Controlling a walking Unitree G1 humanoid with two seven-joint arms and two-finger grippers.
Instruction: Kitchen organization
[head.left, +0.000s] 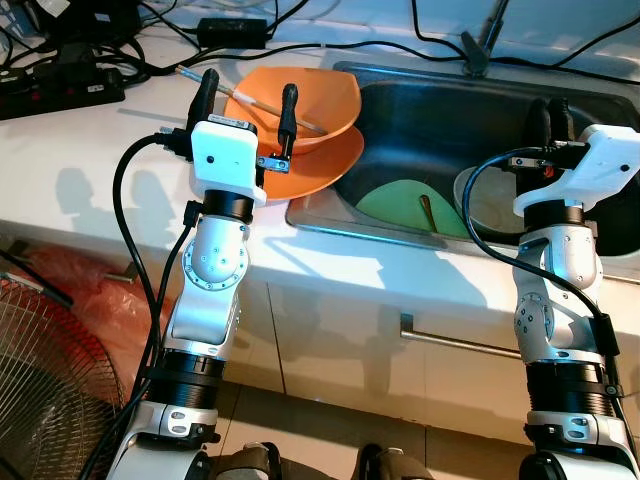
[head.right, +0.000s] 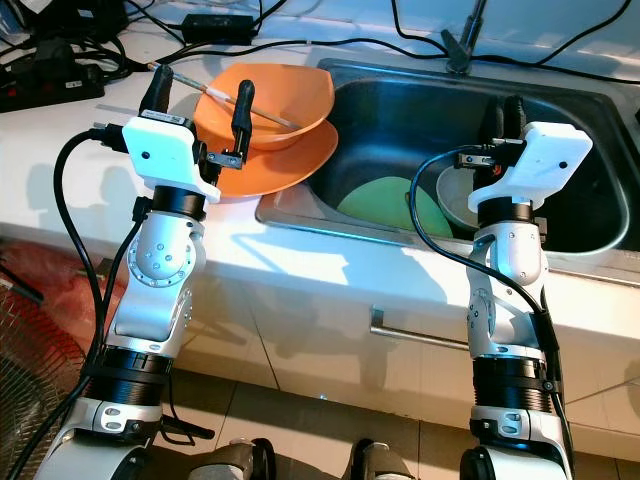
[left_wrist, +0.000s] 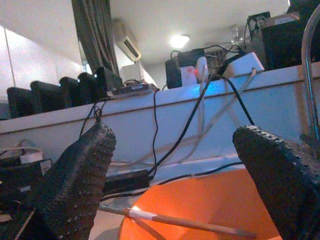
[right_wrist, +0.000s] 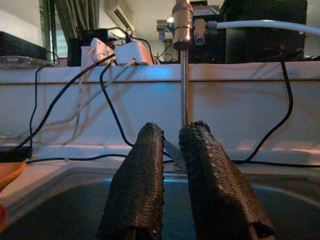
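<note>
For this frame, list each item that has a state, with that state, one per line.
left gripper: open, fingers over the stick, above the bowl.
right gripper: shut, empty, over the sink.
orange bowl: upright, stacked on the orange plate.
orange plate: on the counter, overhanging the sink edge.
stick: lying across the bowl.
green plate: flat in the sink.
white bowl: upright in the sink.
sink: no water visible.

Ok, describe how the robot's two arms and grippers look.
Both arms are silver jointed metal with black ribbed collars low down and white boxy wrist housings. Thick black cables loop beside each arm. The left gripper and right gripper each carry two long black fingers with a studded, textured surface.
</note>
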